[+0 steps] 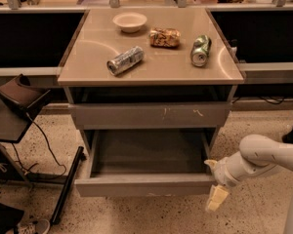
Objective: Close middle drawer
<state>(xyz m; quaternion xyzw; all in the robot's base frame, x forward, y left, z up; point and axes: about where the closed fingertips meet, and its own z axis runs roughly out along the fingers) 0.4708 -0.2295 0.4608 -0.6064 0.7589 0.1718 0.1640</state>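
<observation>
Camera view: cabinet in mid-frame.
Middle drawer: pulled well out, lower centre, inside showing.
Gripper: lower right, at the drawer front's right end; jaws apart, one finger high, one low.
Upper drawer front: shut, pale scratches on right.
Countertop: bowl, silver can, snack bag, green can.

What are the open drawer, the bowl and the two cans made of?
The middle drawer looks like matte grey laminate board: flat, plain front. The bowl seems pale ceramic or plastic; its smooth dull surface leaves that open. The silver can and the green can look like thin metal, with shiny glints. The claw, at the drawer's front right corner, looks like cream plastic.
</observation>
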